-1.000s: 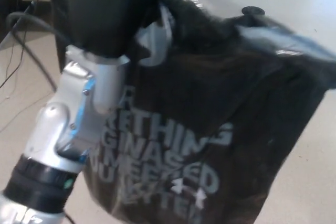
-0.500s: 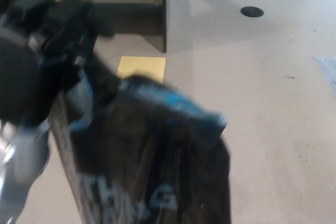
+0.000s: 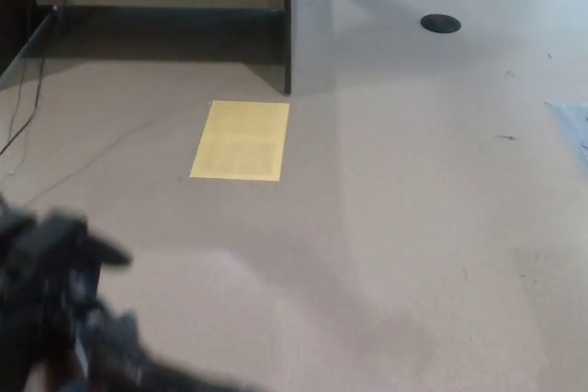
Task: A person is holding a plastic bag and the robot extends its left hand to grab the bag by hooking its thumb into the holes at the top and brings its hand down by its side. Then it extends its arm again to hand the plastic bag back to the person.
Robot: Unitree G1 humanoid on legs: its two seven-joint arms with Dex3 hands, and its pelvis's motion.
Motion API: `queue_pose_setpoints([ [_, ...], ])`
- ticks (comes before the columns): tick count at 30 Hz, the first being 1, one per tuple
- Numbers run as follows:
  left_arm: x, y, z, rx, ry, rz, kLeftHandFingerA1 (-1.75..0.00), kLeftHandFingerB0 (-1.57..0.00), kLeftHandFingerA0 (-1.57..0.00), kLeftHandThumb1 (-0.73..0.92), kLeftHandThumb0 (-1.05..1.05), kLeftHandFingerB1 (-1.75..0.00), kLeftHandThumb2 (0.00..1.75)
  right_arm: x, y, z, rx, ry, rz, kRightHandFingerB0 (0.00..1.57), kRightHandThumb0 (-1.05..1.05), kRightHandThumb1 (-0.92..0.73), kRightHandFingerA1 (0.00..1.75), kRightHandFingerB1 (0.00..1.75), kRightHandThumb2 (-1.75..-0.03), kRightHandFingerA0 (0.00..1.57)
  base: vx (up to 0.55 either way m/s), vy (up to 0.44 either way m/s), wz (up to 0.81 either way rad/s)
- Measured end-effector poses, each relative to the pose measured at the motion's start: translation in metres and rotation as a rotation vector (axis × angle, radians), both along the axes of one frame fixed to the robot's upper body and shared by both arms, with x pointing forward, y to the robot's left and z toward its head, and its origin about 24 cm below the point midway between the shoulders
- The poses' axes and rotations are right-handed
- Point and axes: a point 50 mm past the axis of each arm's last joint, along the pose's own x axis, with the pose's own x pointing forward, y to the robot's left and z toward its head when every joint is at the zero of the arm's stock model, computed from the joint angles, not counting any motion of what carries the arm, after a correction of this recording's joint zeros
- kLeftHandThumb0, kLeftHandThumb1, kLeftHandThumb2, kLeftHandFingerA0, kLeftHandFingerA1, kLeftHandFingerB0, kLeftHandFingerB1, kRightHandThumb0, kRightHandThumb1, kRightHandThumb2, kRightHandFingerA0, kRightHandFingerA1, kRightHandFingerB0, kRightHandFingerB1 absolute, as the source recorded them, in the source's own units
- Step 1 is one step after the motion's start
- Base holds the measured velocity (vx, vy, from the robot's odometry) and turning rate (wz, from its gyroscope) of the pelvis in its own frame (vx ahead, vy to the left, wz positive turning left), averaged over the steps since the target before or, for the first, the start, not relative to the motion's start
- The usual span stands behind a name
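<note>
Now that the arm has swung down, my left hand sits way down in the bottom-left corner as a dark blurry lump, whereas half a second ago it was up high with the plastic bag filling most of my view. I honestly can't tell what the fingers are doing, it's all smear. Of the bag I only see a dark sliver trailing along the bottom edge just right of the hand, so my guess is it's hanging off the hand below frame, but the hook itself isn't visible.

Moving right, the floor is wide open now: the yellow sheet lies flat, the dark partition edge stands behind it, and the little black disc is off near the top right. Right hand isn't showing, no person either.

I'd call the lowering part still under way, and handing it back comes next.
</note>
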Motion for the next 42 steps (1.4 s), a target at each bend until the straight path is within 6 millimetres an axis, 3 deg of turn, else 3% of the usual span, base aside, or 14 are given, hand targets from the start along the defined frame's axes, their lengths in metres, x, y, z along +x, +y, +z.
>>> queue_pose_setpoints([
  [7, -0.031, 0.014, -0.058, -0.033, 0.223, 0.063, -1.70, -0.80, -0.97, 0.60, 0.00, -1.30, 0.99, -0.002, 0.001, -0.002, 0.000, 0.011, 0.010, 0.57, -0.37, -0.73, 0.49, 0.41, -0.60, 0.75, 0.00, 0.000, 0.00],
  [8, -0.034, 0.018, -0.068, -0.034, 0.260, 0.080, -1.71, -0.83, -0.97, 0.60, 0.00, -1.34, 0.98, -0.003, 0.001, -0.002, 0.000, 0.014, 0.010, 0.52, -0.42, -0.60, 0.61, 0.53, -0.83, 0.68, 0.00, 0.000, 0.00],
  [10, -0.038, 0.024, -0.080, -0.035, 0.306, 0.107, -1.72, -0.77, -0.94, 0.66, 0.00, -1.39, 0.91, -0.004, 0.001, -0.003, 0.000, 0.018, 0.010, 0.57, -0.37, -0.72, 0.47, 0.41, -0.60, 0.74, 0.00, 0.000, 0.00],
  [11, -0.039, 0.027, -0.086, -0.034, 0.328, 0.120, -1.43, -0.88, -1.27, 0.54, 0.02, -1.16, 1.03, -0.004, 0.001, -0.003, -0.001, 0.020, 0.011, 0.58, -0.36, -0.72, 0.48, 0.41, -0.61, 0.74, 0.00, 0.000, 0.00],
  [12, -0.041, 0.032, -0.092, -0.033, 0.354, 0.137, -1.71, -0.80, -0.94, 0.62, 0.00, -1.37, 0.95, -0.004, 0.001, -0.004, -0.001, 0.022, 0.011, 0.58, -0.36, -0.73, 0.48, 0.41, -0.61, 0.73, 0.00, 0.000, 0.00],
  [16, -0.046, 0.047, -0.113, -0.024, 0.430, 0.195, -1.66, -0.83, -0.98, 0.68, -0.07, -1.31, 0.80, -0.005, 0.001, -0.005, -0.003, 0.031, 0.008, 0.58, -0.37, -0.73, 0.47, 0.41, -0.61, 0.74, 0.00, 0.000, 0.00],
  [24, -0.058, 0.065, -0.142, 0.000, 0.542, 0.287, -1.67, -0.76, -0.87, 0.70, -0.12, -1.37, 0.64, -0.006, 0.000, -0.006, -0.003, 0.038, 0.005, 0.59, -0.37, -0.73, 0.49, 0.42, -0.61, 0.74, 0.00, 0.000, 0.00],
  [26, -0.062, 0.068, -0.150, 0.010, 0.577, 0.309, -1.57, -0.87, -1.00, 0.64, -0.24, -1.08, 0.71, -0.006, 0.001, -0.006, -0.003, 0.039, 0.008, 0.59, -0.37, -0.72, 0.49, 0.42, -0.61, 0.74, 0.00, 0.000, 0.00],
  [32, -0.066, 0.071, -0.162, 0.042, 0.612, 0.326, -1.68, -0.69, -0.82, 0.72, -0.12, -1.49, 0.64, -0.001, 0.002, -0.004, -0.003, 0.026, 0.011, 0.55, -0.37, -0.72, 0.48, 0.40, -0.60, 0.72, 0.00, 0.000, 0.00],
  [35, -0.069, 0.071, -0.165, 0.045, 0.615, 0.330, -1.66, -0.73, -0.87, 0.70, -0.09, -1.44, 0.68, -0.001, 0.002, -0.004, -0.003, 0.024, 0.014, 0.55, -0.37, -0.72, 0.49, 0.41, -0.60, 0.71, 0.00, 0.000, 0.00],
  [36, -0.070, 0.071, -0.166, 0.046, 0.618, 0.331, -1.39, -0.90, -1.21, 0.55, -0.11, -1.20, 0.93, -0.001, 0.002, -0.004, -0.003, 0.024, 0.015, 0.57, -0.37, -0.73, 0.48, 0.41, -0.61, 0.71, 0.00, 0.000, 0.00],
  [38, -0.072, 0.070, -0.167, 0.049, 0.620, 0.328, -1.69, -0.78, -0.92, 0.74, -0.13, -1.40, 0.65, -0.001, 0.002, -0.004, -0.004, 0.024, 0.017, 0.54, -0.37, -0.74, 0.49, 0.40, -0.61, 0.71, 0.00, 0.000, 0.00],
  [41, -0.073, 0.069, -0.167, 0.050, 0.608, 0.326, -1.66, -0.79, -0.97, 0.71, -0.14, -1.32, 0.67, 0.000, 0.002, -0.004, -0.005, 0.025, 0.019, 0.51, -0.42, -0.61, 0.60, 0.53, -0.83, 0.65, 0.00, 0.000, 0.00],
  [42, -0.073, 0.069, -0.166, 0.049, 0.599, 0.324, -1.68, -0.74, -0.88, 0.76, -0.14, -1.33, 0.66, 0.000, 0.002, -0.004, -0.005, 0.025, 0.019, 0.55, -0.36, -0.73, 0.50, 0.41, -0.60, 0.72, 0.00, 0.000, 0.00],
])
